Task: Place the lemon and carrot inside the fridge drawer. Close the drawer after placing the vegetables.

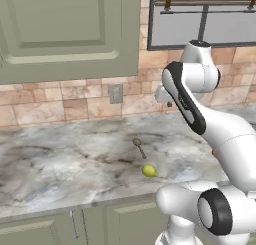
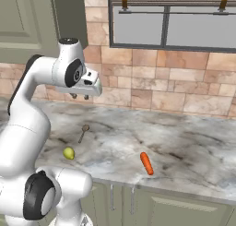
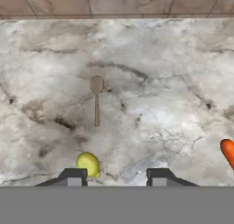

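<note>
Claw [image 2: 79,97] hangs high over the counter [image 2: 193,142], empty, fingers parted. Lemon [image 2: 68,153] sits just front of the spoon [image 2: 83,132]; carrot [image 2: 146,163] well right of it. Risks: round lemon could roll off the counter's front edge if nudged, or the claw could snag the spoon.

The arm rises from its base, bends back on itself at a dark elbow, and reaches forward high over the counter's middle, short of the back edge. The wrist is level and the gripper [image 2: 79,97] points straight down, well above the surface. Its two fingertips [image 3: 72,176] stand apart with a plain gap between them, holding nothing.
</note>
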You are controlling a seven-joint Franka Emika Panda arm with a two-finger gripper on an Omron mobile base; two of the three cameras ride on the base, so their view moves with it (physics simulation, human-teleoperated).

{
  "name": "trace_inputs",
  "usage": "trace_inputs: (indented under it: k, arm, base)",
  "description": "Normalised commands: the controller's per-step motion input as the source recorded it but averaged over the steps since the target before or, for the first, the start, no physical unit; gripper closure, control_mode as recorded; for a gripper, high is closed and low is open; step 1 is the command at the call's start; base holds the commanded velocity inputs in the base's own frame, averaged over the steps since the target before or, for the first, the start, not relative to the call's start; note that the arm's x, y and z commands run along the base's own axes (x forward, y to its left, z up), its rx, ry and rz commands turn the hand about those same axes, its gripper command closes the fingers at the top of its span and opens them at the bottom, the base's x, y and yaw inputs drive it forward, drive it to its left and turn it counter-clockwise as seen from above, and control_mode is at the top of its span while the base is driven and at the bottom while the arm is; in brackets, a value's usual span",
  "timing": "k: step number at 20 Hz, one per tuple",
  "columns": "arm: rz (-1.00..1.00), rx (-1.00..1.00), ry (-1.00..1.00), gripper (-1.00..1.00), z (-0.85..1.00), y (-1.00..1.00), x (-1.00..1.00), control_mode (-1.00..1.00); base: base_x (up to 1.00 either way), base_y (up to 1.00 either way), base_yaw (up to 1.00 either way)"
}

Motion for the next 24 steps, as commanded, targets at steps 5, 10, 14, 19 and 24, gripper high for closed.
trace_inputs:
  k: [5, 10, 14, 19, 24]
  arm:
    - [0.00, 0.00, 0.11, -1.00, -0.34, 0.11, -0.34, -1.00]
    - [0.00, -0.05, 0.03, -1.00, -1.00, 0.51, -0.85, -1.00]
    - [0.00, -0.01, 0.10, -1.00, -0.95, 0.63, -0.04, -1.00]
    - [0.01, -0.02, 0.16, -1.00, -0.60, 0.36, 0.29, -1.00]
    - [0.02, -0.09, 0.05, -1.00, -0.63, 0.16, 0.23, -1.00]
  base:
    - [0.00, 0.00, 0.00]
    - [0.00, 0.00, 0.00]
    - [0.00, 0.00, 0.00]
    - [0.00, 0.00, 0.00]
    - [0.00, 0.00, 0.00]
